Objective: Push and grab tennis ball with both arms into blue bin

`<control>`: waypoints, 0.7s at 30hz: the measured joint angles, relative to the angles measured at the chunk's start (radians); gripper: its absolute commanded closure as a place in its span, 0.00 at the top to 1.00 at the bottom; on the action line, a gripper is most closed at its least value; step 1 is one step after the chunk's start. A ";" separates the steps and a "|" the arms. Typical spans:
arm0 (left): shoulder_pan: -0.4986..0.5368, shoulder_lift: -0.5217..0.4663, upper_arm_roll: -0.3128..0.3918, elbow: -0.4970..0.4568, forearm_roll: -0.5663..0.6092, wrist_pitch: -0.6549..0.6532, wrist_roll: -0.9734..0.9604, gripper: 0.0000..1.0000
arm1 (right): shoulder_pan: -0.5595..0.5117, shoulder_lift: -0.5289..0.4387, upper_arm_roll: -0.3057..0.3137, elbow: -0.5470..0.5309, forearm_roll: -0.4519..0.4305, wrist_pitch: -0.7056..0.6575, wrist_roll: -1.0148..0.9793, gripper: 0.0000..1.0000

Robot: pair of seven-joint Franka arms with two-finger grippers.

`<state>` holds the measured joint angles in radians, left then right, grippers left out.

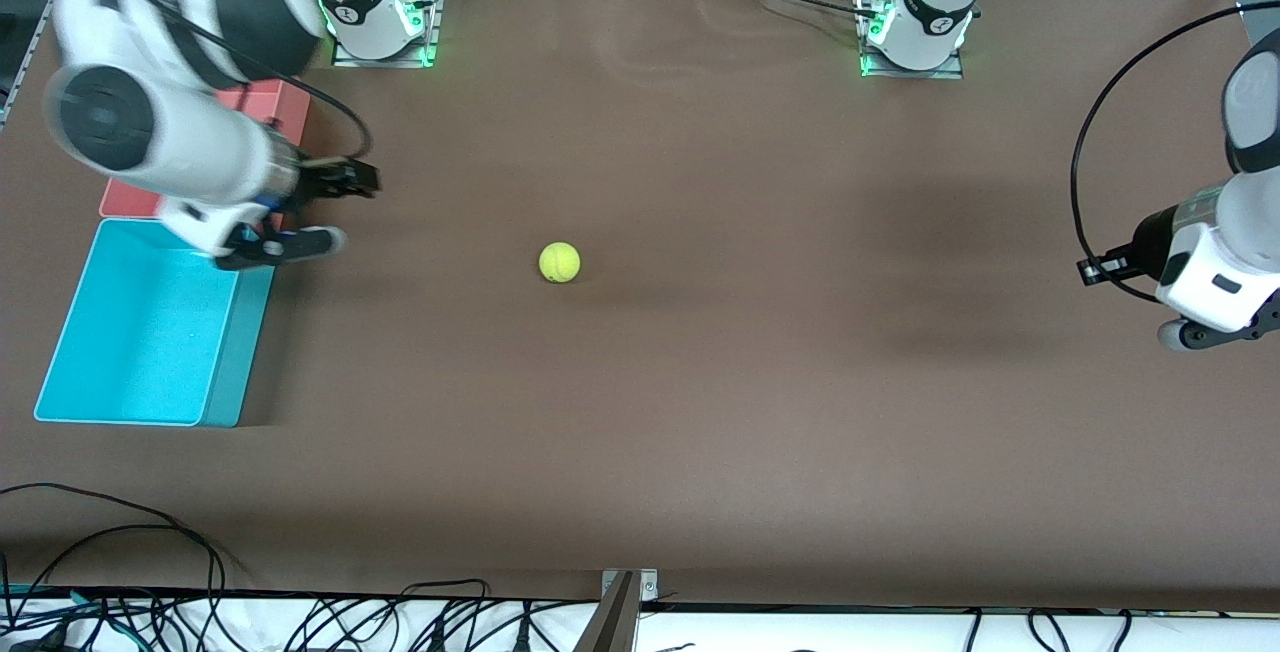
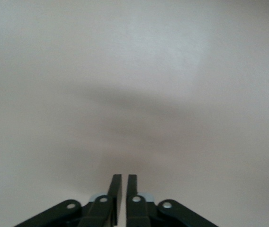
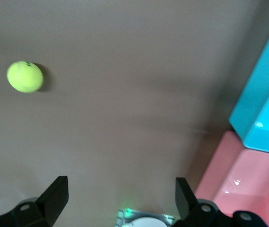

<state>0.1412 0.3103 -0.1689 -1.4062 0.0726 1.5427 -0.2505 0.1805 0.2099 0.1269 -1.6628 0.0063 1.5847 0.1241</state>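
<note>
The tennis ball (image 1: 559,262) lies on the bare table (image 1: 700,382), about 3 o'clock from the blue bin (image 1: 150,332) and well apart, so grabbing remains: right gripper (image 1: 345,194) wide open and empty beside the bins, left gripper (image 2: 122,196) nearly closed, empty.

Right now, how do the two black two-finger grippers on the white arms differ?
The left gripper has its fingers almost together with only a thin slit between them; the right gripper has its fingers spread wide. The left gripper hangs over bare brown table at its own arm's end; the right gripper is beside the cyan-blue plastic bin and pink bin, with the fuzzy yellow-green tennis ball in view. Neither holds anything.
</note>
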 measured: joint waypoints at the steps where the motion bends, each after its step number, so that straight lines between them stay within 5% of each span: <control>1: 0.000 0.000 -0.001 0.007 0.000 -0.010 0.026 0.26 | 0.012 0.005 0.000 -0.013 0.000 0.022 0.015 1.00; 5: -0.001 -0.001 -0.004 0.030 0.000 -0.037 0.125 0.36 | 0.060 0.018 0.002 -0.074 0.001 0.123 0.073 1.00; 8: -0.001 -0.003 -0.004 0.046 0.000 -0.045 0.198 0.55 | 0.097 0.024 0.003 -0.117 0.001 0.201 0.110 1.00; 9: -0.001 -0.003 -0.004 0.060 0.000 -0.061 0.240 0.85 | 0.130 0.030 0.004 -0.151 0.001 0.262 0.147 1.00; 10: -0.001 -0.004 -0.004 0.063 0.000 -0.064 0.245 1.00 | 0.137 0.031 0.003 -0.156 0.001 0.271 0.154 1.00; 21: -0.006 -0.004 -0.004 0.082 0.000 -0.080 0.267 1.00 | 0.252 0.085 0.004 -0.248 0.002 0.498 0.329 1.00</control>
<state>0.1354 0.3064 -0.1729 -1.3246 0.0725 1.4630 0.0163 0.4325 0.2947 0.1313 -1.9103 0.0087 2.0826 0.4534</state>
